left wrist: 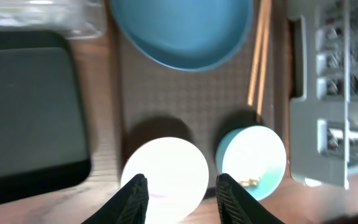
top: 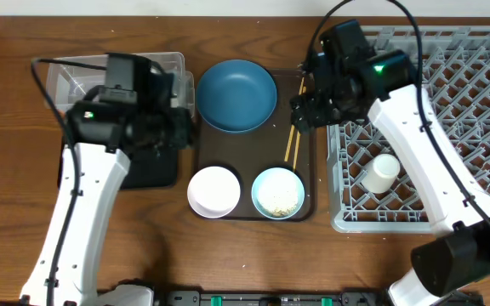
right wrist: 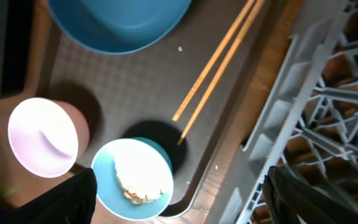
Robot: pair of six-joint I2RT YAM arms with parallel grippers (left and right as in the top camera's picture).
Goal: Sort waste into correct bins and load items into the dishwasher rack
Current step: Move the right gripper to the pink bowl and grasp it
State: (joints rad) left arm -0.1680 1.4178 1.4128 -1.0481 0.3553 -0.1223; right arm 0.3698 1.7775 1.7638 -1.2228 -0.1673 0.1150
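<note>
We count two bowls, one plate, one cup, two chopsticks, two bins, one rack and one serving tray. The dark blue plate (top: 236, 95) lies at the far end of the dark brown serving tray (top: 228, 149); the white bowl (top: 213, 191) and the pale blue bowl (top: 259, 180) sit side by side at its near end, close but apart. The pair of chopsticks (top: 293, 140) lies along the tray's right edge, running from beside the plate down to the pale blue bowl.

For contents, we see a small heap of white rice grains (top: 279, 200) in the pale blue bowl; the white bowl shows only its bright inside. The small white cup (top: 383, 172) lies tilted among the pegs in the near left part of the grey dishwasher rack (top: 381, 223), which stands just right of the tray. The clear tub (top: 66, 72) sits at the far left, with the black tray-bin (top: 156, 170) just in front of it; the left arm covers much of both, and we cannot tell what the tub holds.

The left gripper (left wrist: 182, 180) hangs near the tray's left edge, fingers spread and nothing between them; the right gripper (right wrist: 182, 177) hangs over the tray's right edge near the chopsticks, jaws wide apart and holding nothing.
</note>
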